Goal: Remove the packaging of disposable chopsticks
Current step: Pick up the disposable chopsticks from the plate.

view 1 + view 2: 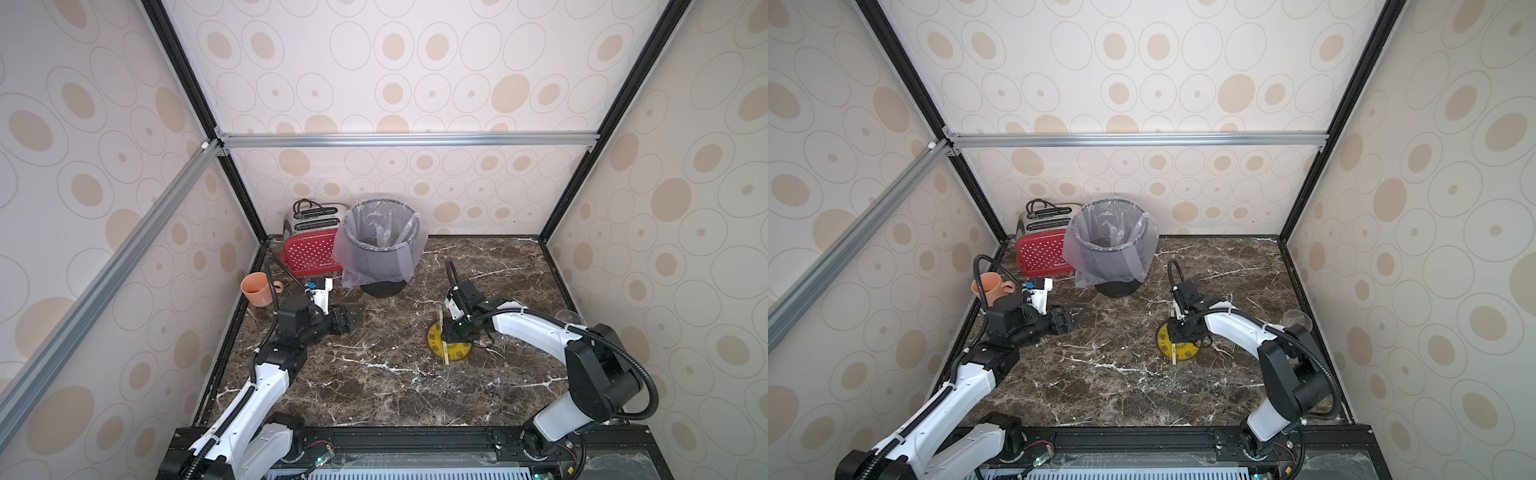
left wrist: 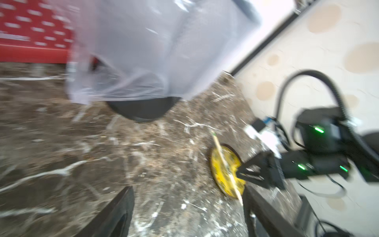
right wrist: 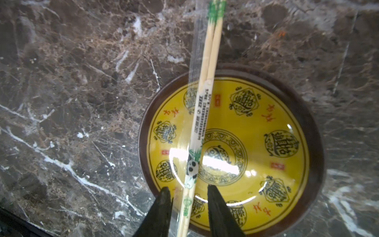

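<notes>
Over plate (image 3: 256, 127), right fingers (image 3: 219, 211) half-open astride wrapped chopsticks (image 3: 211, 51)

Plate (image 3: 256, 127): yellow, dark-green medallions, red characters, brown rim. Chopsticks (image 3: 213, 47) are pale tan, and the packaging (image 3: 192, 166) is clear with green print and a black-and-white panda. Table (image 1: 374, 386) is dark brown marble with white veins; on it, toaster (image 1: 309, 253) at 11 o'clock is red with white dots, cup (image 1: 254, 291) at 10 o'clock is terracotta, bin liner (image 1: 374, 249) is translucent grey.

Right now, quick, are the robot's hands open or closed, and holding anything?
Left gripper: open, empty.
Right gripper: open, jaws either side of the wrapped chopsticks.
</notes>
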